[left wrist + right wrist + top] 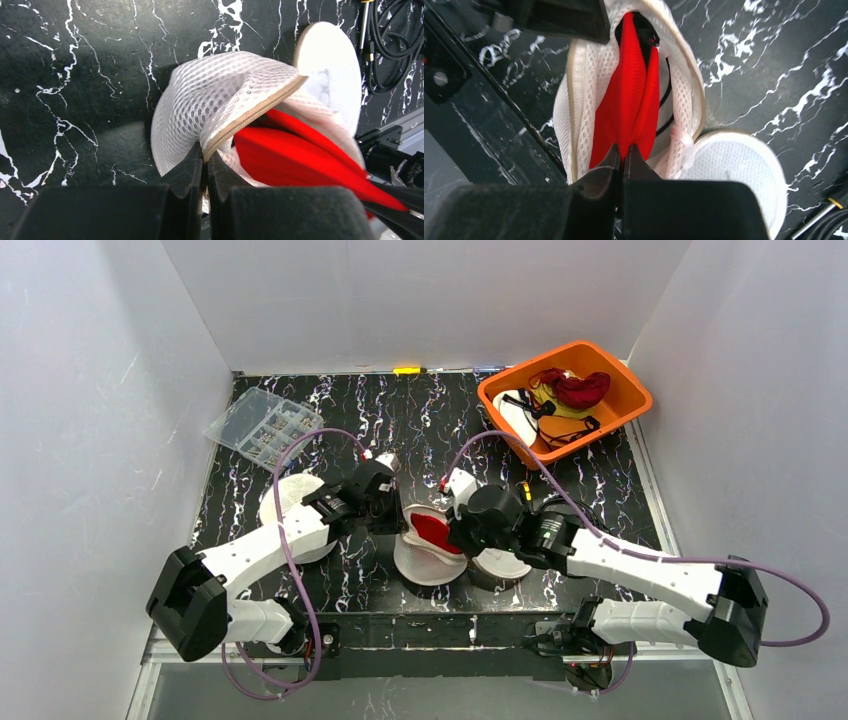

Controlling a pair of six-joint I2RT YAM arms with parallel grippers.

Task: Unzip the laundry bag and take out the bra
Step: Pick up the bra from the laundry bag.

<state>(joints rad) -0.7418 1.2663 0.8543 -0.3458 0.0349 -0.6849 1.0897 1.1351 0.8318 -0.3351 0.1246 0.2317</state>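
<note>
The laundry bag hides most of the red bra.

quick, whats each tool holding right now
left tool: closed on the open edge of the laundry bag
right tool: closed on the red bra

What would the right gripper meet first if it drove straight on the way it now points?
The red bra that the right gripper pinches, inside the open laundry bag; beyond it probably the left gripper, depth unclear.

Bare tabletop at back centre, orange bin back right, plastic box back left
</note>
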